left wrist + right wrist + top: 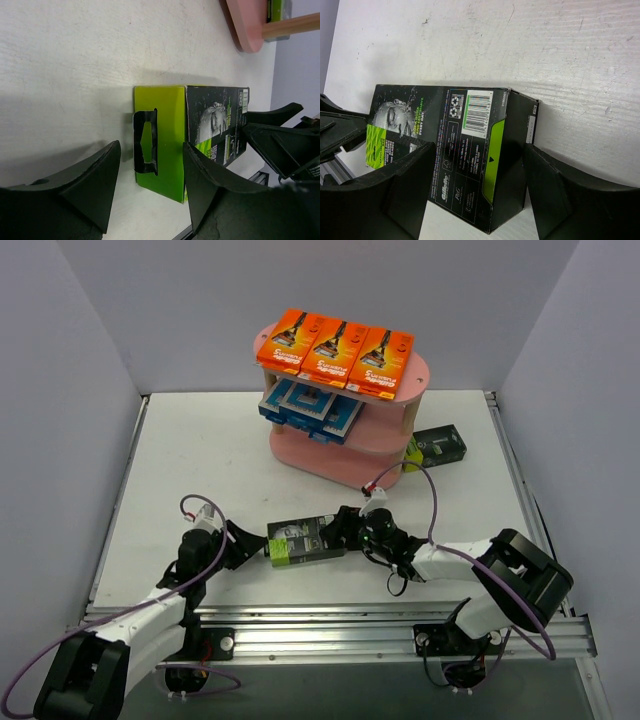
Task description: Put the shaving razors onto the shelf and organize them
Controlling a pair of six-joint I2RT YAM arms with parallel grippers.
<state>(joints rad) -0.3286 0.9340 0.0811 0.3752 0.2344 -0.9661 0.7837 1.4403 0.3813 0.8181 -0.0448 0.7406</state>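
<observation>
Three orange packs (pixel 335 348) line the top tier of the shelf (pixel 340 466) at upper centre, with blue packs (pixel 310 408) on the middle tier: looks sorted! The blacks remain. At lower centre the right hand (pixel 338 530) clamps one black pack (pixel 303 540), while the left hand (pixel 255 547) is at its green end. The other black pack (pixel 437 446) waits on the counter (pixel 200 460), right of the shelf.

Bright, even light from above washes the white tabletop (pixel 200 460), leaving a faint shadow beside the pink shelf (pixel 340 455). In the wrist views the left hand (pixel 151 145) and right hand (pixel 480 146) are dark and soft-focused close to the lens; the black pack (pixel 465 130) throws a soft-edged shadow
</observation>
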